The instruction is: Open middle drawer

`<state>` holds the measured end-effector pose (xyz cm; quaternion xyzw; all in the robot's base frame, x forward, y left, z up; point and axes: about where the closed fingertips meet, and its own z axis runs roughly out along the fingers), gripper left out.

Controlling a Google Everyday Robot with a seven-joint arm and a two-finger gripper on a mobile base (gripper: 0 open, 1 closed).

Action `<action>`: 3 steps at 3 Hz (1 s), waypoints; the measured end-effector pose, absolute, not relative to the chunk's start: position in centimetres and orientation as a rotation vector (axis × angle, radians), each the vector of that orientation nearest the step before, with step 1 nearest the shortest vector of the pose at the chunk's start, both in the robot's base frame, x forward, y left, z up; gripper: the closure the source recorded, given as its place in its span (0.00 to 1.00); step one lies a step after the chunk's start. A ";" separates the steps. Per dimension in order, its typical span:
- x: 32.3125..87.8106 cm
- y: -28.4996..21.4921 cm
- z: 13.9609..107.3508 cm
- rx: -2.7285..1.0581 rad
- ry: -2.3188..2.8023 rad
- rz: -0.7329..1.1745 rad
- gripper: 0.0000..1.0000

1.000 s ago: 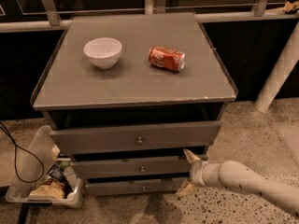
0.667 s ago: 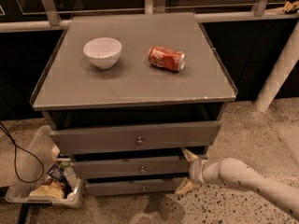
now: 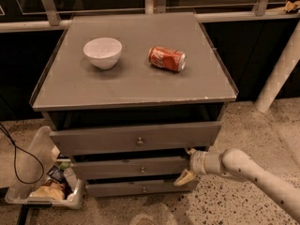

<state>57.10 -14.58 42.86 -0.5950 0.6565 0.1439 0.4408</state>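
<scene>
Camera view shows my pincer (image 3: 187, 164) spread open and empty, straddling the right end of the middle drawer (image 3: 126, 168). Pulling there, far from the knob (image 3: 142, 169), I risk jamming it or slipping off.

I see the middle drawer (image 3: 117, 168), grey, knob centred, under the worktop's (image 3: 140, 86) front edge; pincer (image 3: 188, 164) spread at its right end.

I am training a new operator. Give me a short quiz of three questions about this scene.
1. True or false: the red metal drink can lies on its side on the grey cabinet top.
2. The claw is beside which? A the white round bowl; B the right end of the wide grey middle drawer.
3. Fill in: the middle drawer's small round knob is ___ by the claw.
Key: 1 true; 2 B; 3 untouched.
</scene>
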 end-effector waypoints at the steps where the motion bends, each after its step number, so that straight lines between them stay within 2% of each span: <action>1: 57.3 -14.2 42.2 -1.490 1.629 0.376 0.00; 3: 56.8 -13.8 40.5 -1.513 1.650 0.415 0.00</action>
